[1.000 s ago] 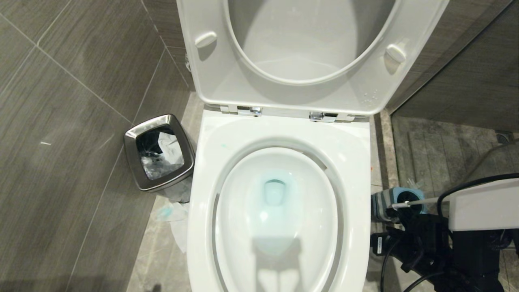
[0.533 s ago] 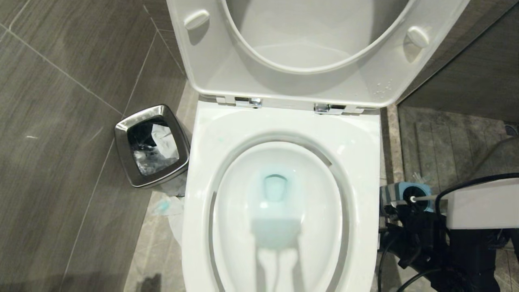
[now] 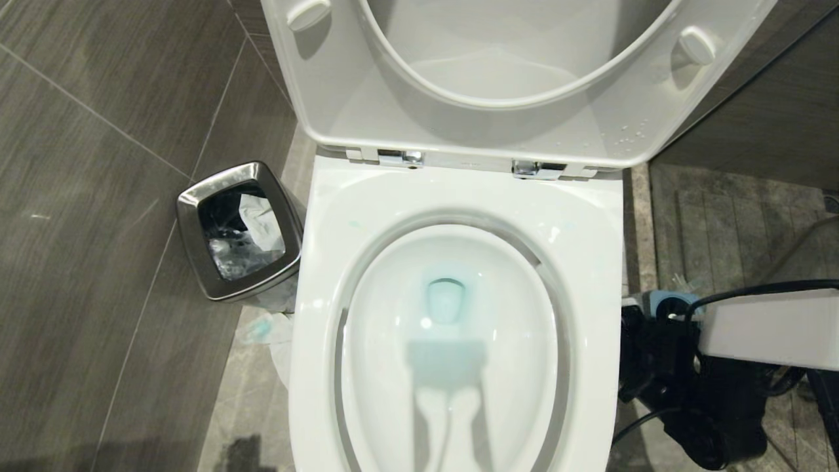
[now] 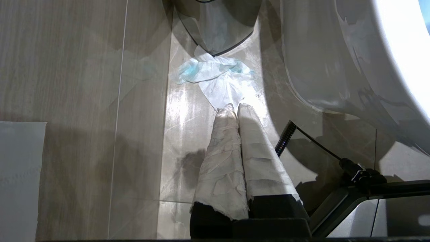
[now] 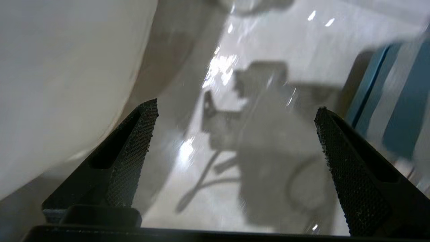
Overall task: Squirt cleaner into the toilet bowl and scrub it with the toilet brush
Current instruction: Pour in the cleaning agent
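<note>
Camera tips forward: whole scene shifts. Right arm (image 3: 767, 334) now covers more of brush holder (image 3: 668, 303); white handle tip still visible above it.

Glossy white ceramic toilet bowl (image 3: 452, 341), brushed steel waste bin (image 3: 190, 226), matt grey streaked wall tiles (image 3: 98, 262).

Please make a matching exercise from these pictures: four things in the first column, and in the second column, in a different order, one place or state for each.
Things:
1. toilet bowl
2. steel waste bin
3. left gripper
4. right gripper

Places or states:
a. shut, above crumpled tissue on the floor
b. holds pale blue water
c. open, nothing between the fingers
d. on the floor to the left of the toilet

Pairs: 1-b, 2-d, 3-a, 4-c
</note>
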Motion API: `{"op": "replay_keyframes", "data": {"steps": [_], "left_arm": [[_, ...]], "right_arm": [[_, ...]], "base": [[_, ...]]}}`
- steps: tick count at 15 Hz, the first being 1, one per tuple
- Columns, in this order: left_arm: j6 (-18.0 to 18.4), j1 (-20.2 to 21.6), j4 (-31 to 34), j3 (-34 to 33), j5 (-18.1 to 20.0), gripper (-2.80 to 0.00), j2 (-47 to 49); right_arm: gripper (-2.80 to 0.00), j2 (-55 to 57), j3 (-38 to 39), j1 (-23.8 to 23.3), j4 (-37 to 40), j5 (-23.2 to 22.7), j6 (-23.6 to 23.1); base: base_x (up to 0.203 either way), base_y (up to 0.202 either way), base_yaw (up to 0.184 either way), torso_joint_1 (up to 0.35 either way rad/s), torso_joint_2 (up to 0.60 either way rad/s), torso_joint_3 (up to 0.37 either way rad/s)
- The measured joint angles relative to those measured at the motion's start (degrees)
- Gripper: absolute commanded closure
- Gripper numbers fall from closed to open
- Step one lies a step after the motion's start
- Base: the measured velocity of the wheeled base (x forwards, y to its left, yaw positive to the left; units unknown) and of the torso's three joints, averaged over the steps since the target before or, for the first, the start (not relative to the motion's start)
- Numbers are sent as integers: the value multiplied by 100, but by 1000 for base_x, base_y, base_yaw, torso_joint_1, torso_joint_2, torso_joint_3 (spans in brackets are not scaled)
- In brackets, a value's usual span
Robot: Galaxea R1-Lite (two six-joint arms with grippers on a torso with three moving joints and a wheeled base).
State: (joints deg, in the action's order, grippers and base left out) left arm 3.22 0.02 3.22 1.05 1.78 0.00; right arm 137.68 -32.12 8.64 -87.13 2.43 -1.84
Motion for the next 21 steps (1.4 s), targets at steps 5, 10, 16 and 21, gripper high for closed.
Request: {"op": "replay_keyframes", "data": {"steps": [5,10,16,21], "left_arm": [[2,0,-2,0,-2,0,0],[-9,0,0,0,-2,0,0],[-9,0,2,0,-2,0,0],[-10,-2,0,0,-5,0,0]], "right_arm": [[-280,169,-621,26,0,126,-735],[-280,292,-1130,37,-4,284,-884],[-280,299,-1458,169,-2,339,-912],[-280,108,-1453,196,-2,427,-1052]], "base": [[0,0,0,0,0,0],[0,0,0,0,3,-32],[0,0,0,2,4,-117],[0,0,0,0,0,0]]}}
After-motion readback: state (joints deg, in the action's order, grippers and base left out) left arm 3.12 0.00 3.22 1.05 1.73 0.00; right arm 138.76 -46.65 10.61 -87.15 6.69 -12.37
